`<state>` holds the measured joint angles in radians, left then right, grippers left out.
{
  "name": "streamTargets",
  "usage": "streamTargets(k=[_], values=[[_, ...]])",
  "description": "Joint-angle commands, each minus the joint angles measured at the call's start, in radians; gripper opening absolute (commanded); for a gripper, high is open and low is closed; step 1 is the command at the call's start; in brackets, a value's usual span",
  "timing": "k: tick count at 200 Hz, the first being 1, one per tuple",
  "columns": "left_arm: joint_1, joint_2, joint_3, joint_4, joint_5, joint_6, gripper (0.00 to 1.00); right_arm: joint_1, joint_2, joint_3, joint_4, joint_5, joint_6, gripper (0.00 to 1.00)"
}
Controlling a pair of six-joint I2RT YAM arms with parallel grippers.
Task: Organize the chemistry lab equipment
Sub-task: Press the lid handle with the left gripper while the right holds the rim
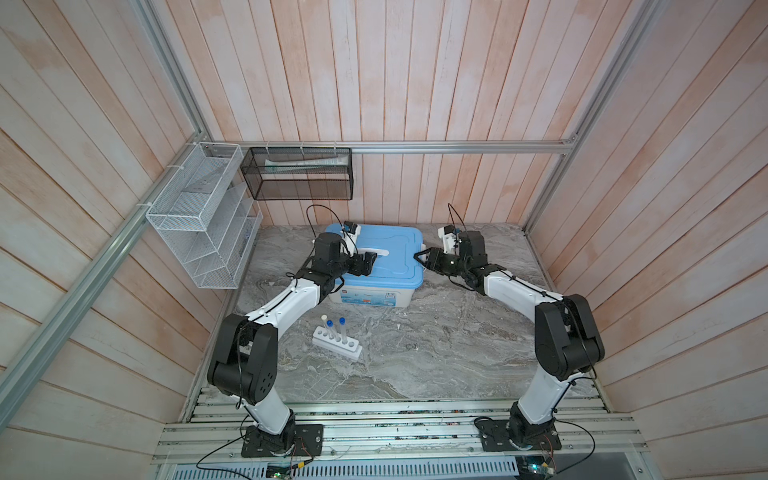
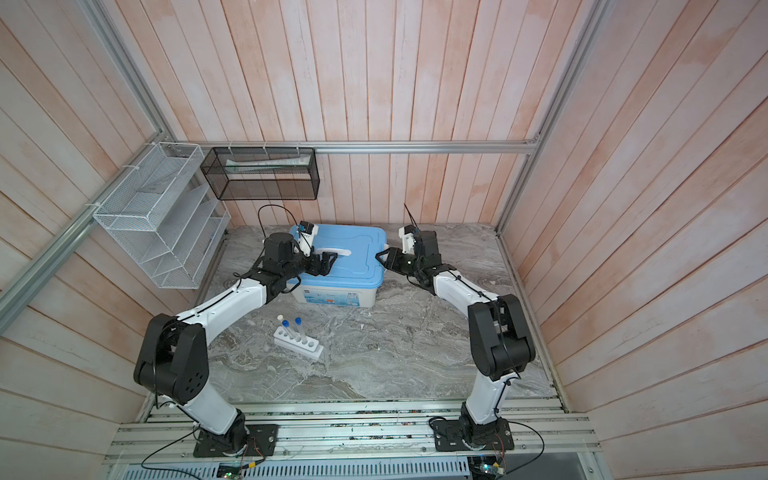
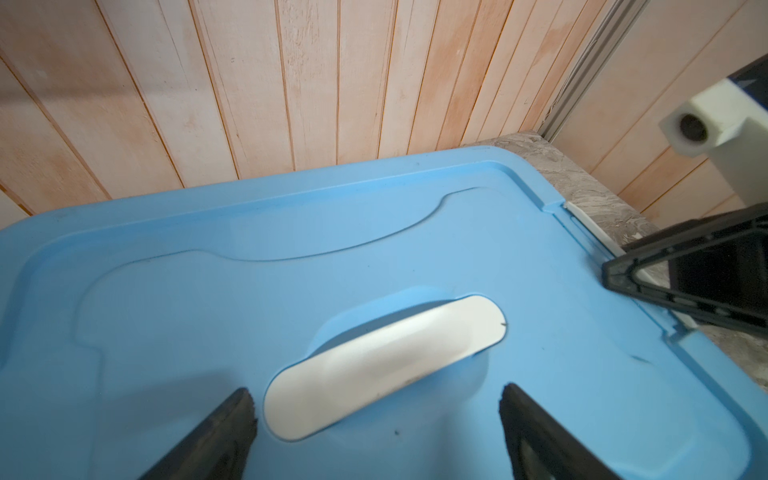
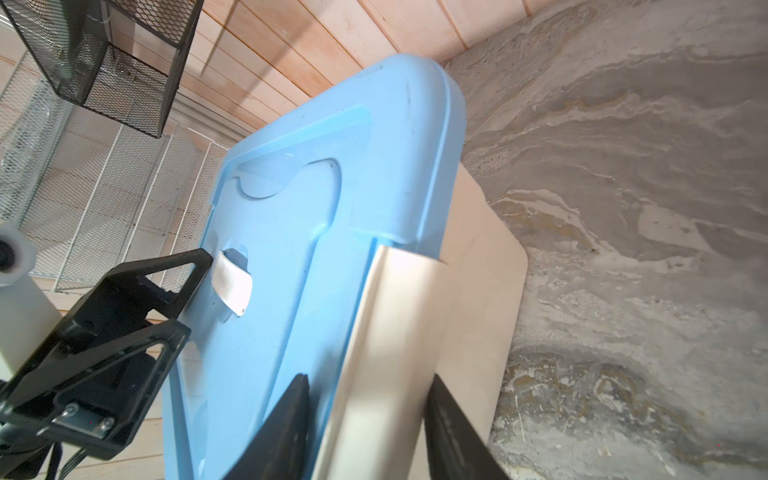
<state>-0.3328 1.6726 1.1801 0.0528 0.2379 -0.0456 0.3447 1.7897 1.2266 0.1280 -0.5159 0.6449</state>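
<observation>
Surface: grey marbled slab that carries the bin and the rack.
Left arm: I reach it in from the near left corner, elbow raised, forearm stretched toward the bin's left side.
Right arm: I reach it in from the near right corner, forearm low and pointing at the bin's right side.
White wire shelf: hangs on the left wall, apart from my arms.
Black mesh basket: hangs on the back wall, above the bin.
White bin: sits at the back middle of the surface between my two claws, with its blue lid on.
White six-hole rack: stands in front of the bin, nearer my left arm and well apart from both claws.
Left claw: jaws wide apart over the lid, one on each side of the white handle, gripping nothing.
Right claw: at the lid's right edge, jaws partly apart astride the white latch. I cannot tell whether they press it.
Tubes: a white-capped tube, a blue-capped tube and a second blue-capped tube stand upright in the rack.
</observation>
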Motion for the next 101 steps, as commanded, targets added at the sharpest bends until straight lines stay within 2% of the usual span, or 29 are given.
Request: streamTargets(k=[1, 101], values=[[-0.006, -0.008, -0.031, -0.037, 0.028, -0.015, 0.93, 0.026, 0.048, 0.027, -0.123, 0.073, -0.073, 0.44], [-0.005, -0.02, -0.049, -0.021, 0.032, -0.022, 0.93, 0.073, 0.095, 0.11, -0.266, 0.193, -0.138, 0.39]])
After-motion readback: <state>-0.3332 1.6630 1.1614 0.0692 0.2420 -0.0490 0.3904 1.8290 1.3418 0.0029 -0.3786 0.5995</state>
